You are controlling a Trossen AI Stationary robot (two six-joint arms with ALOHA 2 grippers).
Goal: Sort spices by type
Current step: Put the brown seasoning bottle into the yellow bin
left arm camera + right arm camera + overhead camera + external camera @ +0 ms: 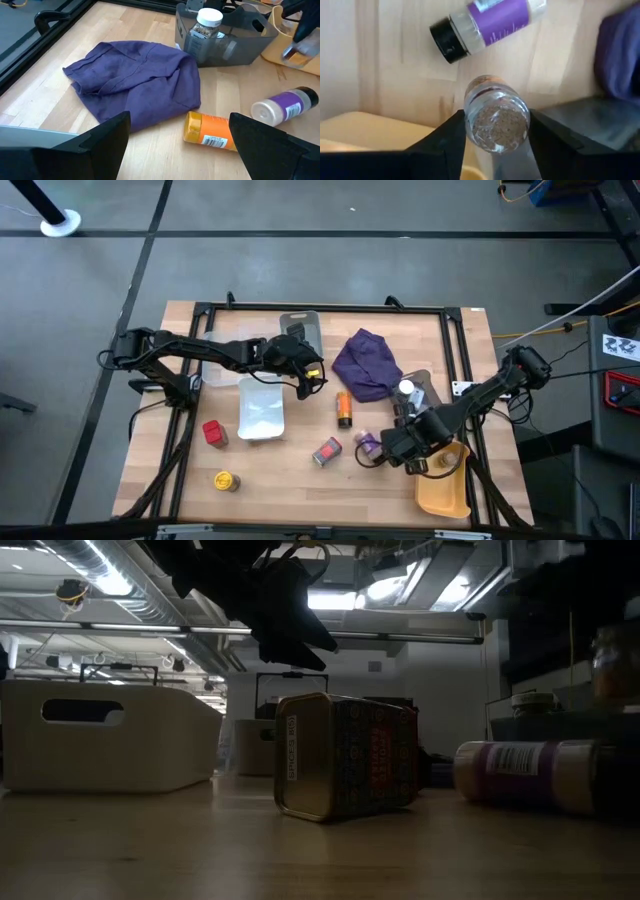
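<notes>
Right gripper (496, 137), near the table's right front, has its jaws closed on a clear jar (496, 117) of brown spice, held between the two fingers (442, 145) with its base facing the wrist camera. Just beyond the jaws, a purple-labelled jar (490, 22) with a black cap lies on its side on the wood, apart from the held jar; to one side of the jaws sits the yellow tray (445, 492), to the other the grey tray (235, 32) and an edge of the purple cloth (366, 364). Left gripper (310, 375) hangs over the table's middle with jaws wide open and nothing between them. Ahead of its jaws lies an orange jar (210, 131) on its side, just beside the cloth's near edge; farther ahead, the grey tray holds an upright white-capped jar (206, 25). Beside the left jaws stands a white tray (261, 408). Well behind the left jaws, toward the table's left front, are a red tin (214, 432) and a yellow jar (226, 480). Between the two grippers a patterned tin (345, 755) lies tipped on the wood, touching nothing.
</notes>
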